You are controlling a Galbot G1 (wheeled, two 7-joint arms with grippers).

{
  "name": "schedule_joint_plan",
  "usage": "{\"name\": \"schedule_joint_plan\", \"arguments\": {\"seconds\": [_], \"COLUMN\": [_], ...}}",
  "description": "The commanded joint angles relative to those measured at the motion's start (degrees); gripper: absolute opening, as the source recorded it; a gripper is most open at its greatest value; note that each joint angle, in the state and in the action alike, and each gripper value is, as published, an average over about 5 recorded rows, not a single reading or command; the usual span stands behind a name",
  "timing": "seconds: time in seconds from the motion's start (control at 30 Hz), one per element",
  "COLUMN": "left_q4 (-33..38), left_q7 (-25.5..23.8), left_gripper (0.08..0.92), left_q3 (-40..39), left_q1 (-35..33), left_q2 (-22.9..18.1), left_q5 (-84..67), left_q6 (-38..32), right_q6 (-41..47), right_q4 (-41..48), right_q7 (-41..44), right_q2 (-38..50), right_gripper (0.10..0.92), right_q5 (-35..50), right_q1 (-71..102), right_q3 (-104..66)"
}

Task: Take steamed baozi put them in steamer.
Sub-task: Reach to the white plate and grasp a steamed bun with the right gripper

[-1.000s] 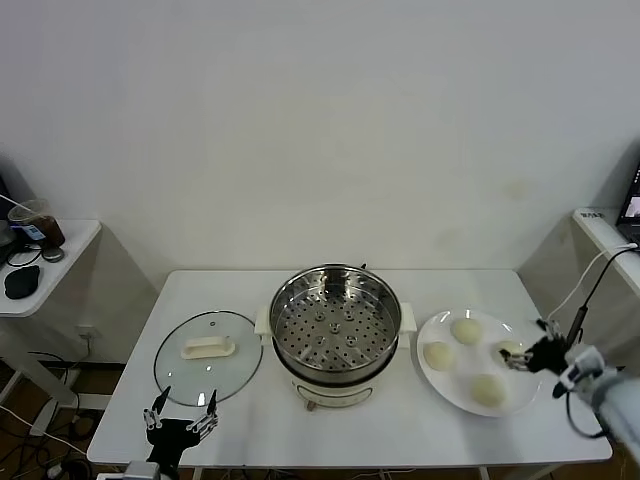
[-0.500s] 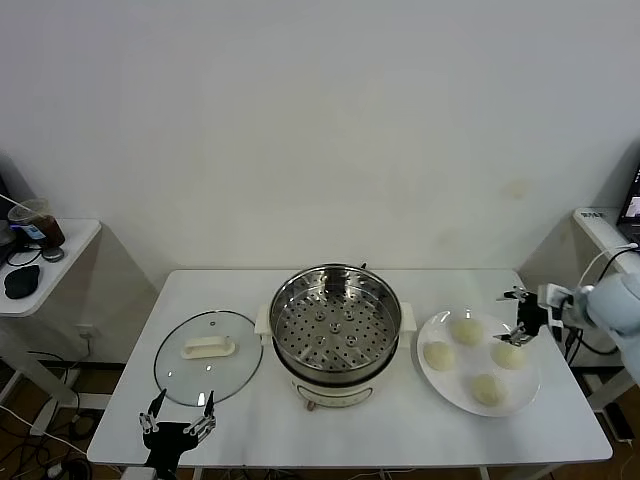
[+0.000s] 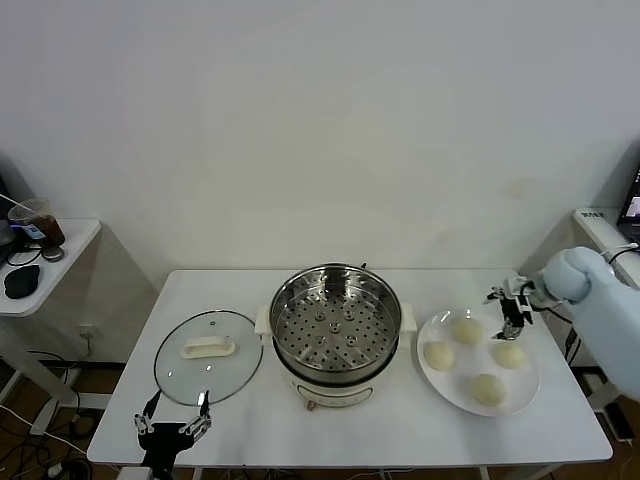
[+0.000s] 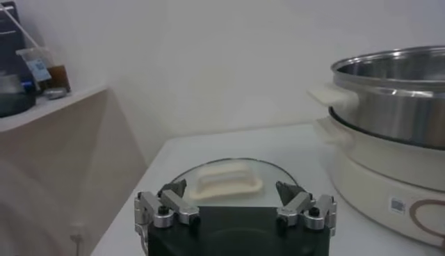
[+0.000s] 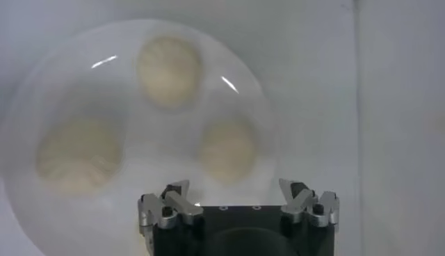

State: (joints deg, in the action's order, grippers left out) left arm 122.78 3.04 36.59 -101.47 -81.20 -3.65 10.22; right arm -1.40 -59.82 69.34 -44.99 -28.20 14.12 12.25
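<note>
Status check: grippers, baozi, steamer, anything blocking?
Right gripper open above plate, empty. Left gripper open, parked by glass lid. Four baozi on plate; steamer uncovered, tray bare. Nothing blocking.

Right arm [image 3: 600,300]: you've got a smooth pale blue shell, rounded at the joint.
Right gripper [image 5: 240,198]: black block body w/ silver metal finger links, dark tips, round screws at the pivots (two tiny holes on the front edge).
Left gripper [image 4: 235,202]: same build as you see it, black housing, silver links, black pivot screws.
Cable: thin dark lead by right wrist.
</note>
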Motion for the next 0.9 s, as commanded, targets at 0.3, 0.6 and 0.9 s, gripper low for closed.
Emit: {"name": "schedule_joint_plan", "arguments": {"seconds": [0.3,0.6,0.9], "left_q4": [-0.2,0.0,-0.1], "left_q7": [-0.1,-0.2,-0.1], "left_gripper": [0.823,0.823,0.823], "left_q3": [0.2,-0.1,-0.2], "left_q1": [-0.2,-0.1,-0.3], "left_q2": [-0.2,-0.4,-0.5], "left_q5": [0.1,0.3,0.3], "left_q6": [0.0,0.1,0.1], "right_q6": [-2.5,-2.8,-2.4], "right_q4": [7.3,10.1,10.5], "right_q7": [0.8,-0.3,-1.5], "right_q2": [-6.0,-8.5,-9.4], "right_gripper": [0.823,0.823,0.823], "right_q5": [-8.4,-11.0,-10.2], "right_q1": [-2.3,-1.9,-1.0], "right_q3": [1.1,-0.4,-0.8]}}
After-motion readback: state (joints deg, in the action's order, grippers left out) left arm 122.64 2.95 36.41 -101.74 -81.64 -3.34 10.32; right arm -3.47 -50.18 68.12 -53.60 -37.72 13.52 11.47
